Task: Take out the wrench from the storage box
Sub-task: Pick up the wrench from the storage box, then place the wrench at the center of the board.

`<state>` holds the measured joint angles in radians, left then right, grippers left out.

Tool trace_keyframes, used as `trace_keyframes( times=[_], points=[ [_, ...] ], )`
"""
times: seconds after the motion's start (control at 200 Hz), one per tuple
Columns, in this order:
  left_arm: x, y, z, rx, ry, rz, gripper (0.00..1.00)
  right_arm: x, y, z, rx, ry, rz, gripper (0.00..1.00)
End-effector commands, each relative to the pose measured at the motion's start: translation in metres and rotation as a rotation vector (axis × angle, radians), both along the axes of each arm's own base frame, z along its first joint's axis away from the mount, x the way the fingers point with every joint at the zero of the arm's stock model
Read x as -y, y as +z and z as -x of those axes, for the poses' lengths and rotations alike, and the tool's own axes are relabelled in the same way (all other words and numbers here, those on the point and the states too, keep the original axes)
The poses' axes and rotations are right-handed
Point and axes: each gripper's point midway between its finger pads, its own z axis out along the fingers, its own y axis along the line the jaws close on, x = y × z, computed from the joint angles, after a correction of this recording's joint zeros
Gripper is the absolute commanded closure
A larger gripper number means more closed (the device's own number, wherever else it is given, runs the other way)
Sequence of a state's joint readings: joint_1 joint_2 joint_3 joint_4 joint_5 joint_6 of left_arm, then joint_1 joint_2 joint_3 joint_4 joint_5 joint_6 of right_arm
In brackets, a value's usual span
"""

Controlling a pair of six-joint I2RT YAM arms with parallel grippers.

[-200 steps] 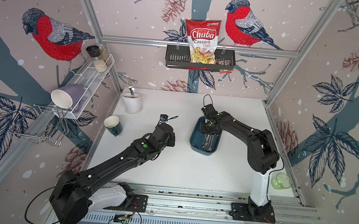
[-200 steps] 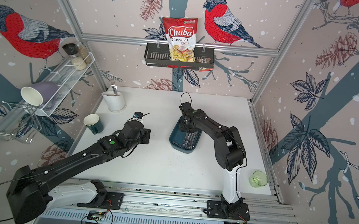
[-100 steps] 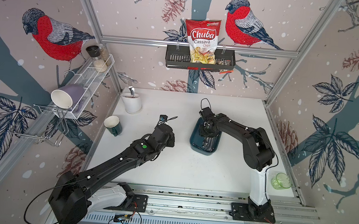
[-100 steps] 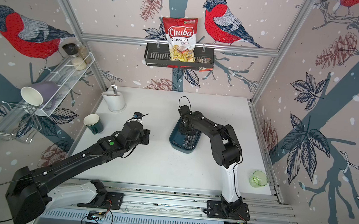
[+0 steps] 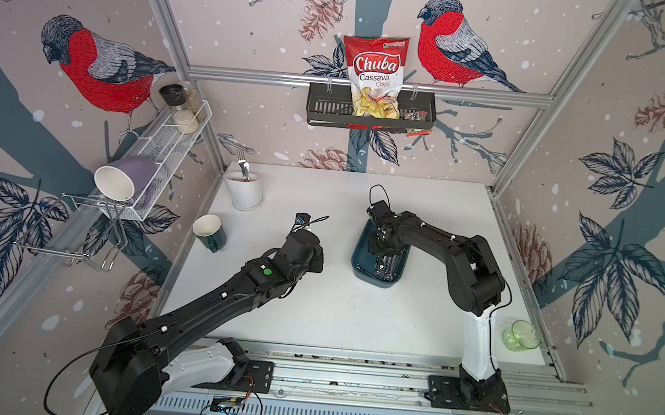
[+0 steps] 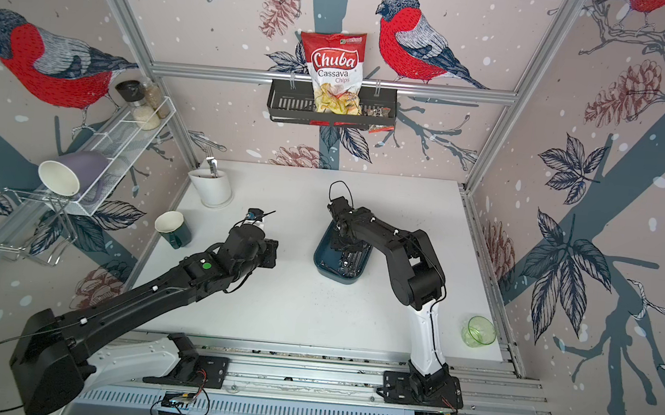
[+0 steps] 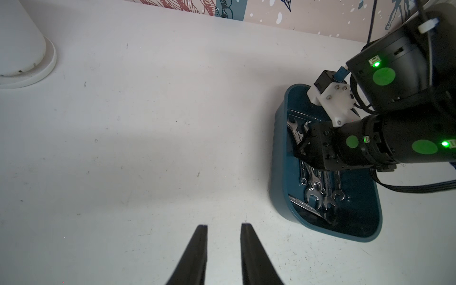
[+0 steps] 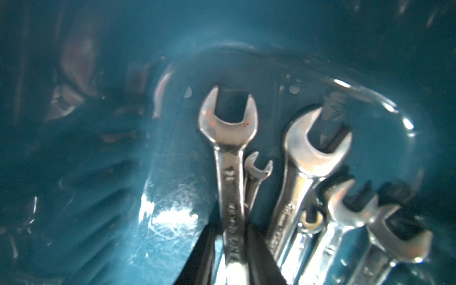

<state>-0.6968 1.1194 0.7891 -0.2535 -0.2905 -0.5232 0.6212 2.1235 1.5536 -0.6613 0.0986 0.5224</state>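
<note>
Clamping the wrench (image 8: pixel 230 153), right end effector (image 8: pixel 230 228) sits inside the storage box (image 8: pixel 172 172).

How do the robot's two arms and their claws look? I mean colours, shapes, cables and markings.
The left arm and right arm are black, with rounded joint housings and a white link near the base. Thin black cables run along them; round green stickers mark joints. The left claw and right claw each have two slim, black, tapering fingers.
</note>
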Motion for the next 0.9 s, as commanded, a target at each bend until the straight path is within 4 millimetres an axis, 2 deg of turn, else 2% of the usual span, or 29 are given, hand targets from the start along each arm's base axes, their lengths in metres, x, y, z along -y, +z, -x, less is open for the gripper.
trace_keyframes(
  times=[0.0, 0.14, 0.365, 0.705, 0.895],
  points=[
    [-0.001, 0.003, -0.002, 0.015, 0.005, 0.007, 0.71, 0.007, -0.007, 0.005, -0.023, -0.008, 0.04, 0.8],
    [-0.001, 0.004, -0.002, 0.017, 0.004, 0.003, 0.71, 0.01, -0.007, 0.004, -0.023, -0.007, 0.047, 0.91],
    [-0.001, 0.005, -0.002, 0.021, 0.005, 0.001, 0.71, 0.011, 0.01, -0.003, 0.01, -0.005, 0.027, 0.97],
    [-0.004, 0.006, -0.003, 0.025, 0.01, -0.009, 0.71, 0.023, 0.061, -0.013, 0.088, -0.021, -0.028, 0.98],
    [-0.003, 0.007, -0.003, 0.024, 0.008, -0.009, 0.71, 0.046, 0.096, -0.019, 0.141, -0.046, -0.028, 0.98]
  ],
)
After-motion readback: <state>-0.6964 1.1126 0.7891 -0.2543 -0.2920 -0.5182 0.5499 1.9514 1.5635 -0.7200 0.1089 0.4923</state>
